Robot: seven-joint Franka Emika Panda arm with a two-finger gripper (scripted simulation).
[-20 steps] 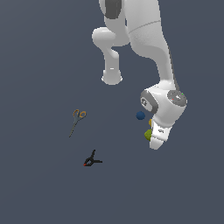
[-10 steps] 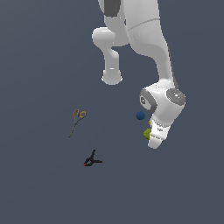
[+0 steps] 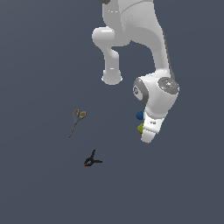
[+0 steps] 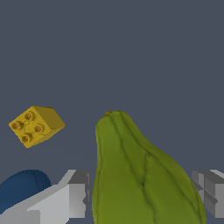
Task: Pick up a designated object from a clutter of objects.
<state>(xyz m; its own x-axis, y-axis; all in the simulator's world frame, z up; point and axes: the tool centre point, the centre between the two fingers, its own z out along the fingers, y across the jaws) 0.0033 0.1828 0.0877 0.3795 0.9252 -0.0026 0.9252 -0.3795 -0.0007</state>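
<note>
The olive-green lump (image 4: 140,175) fills the lower middle of the wrist view, standing between my two fingers (image 4: 76,192). My gripper (image 4: 144,194) is shut on it, one finger at each flank. In the exterior view only a small patch of the olive-green lump (image 3: 140,128) shows at the edge of my hand, and my gripper (image 3: 147,138) is mostly hidden by the hand. The dark blue ball (image 3: 139,115) sits just beside the hand and also shows in the wrist view (image 4: 22,186). The yellow knobbly piece (image 4: 36,125) lies apart from the lump.
Orange-handled scissors (image 3: 78,119) and a black clamp with a red tip (image 3: 92,160) lie on the grey floor towards the exterior view's left, well away from the hand. The arm's white links rise above the hand.
My hand has shifted a little up and towards the exterior view's left, and the olive-green lump has moved with it. The blue ball, scissors and clamp have stayed put.
</note>
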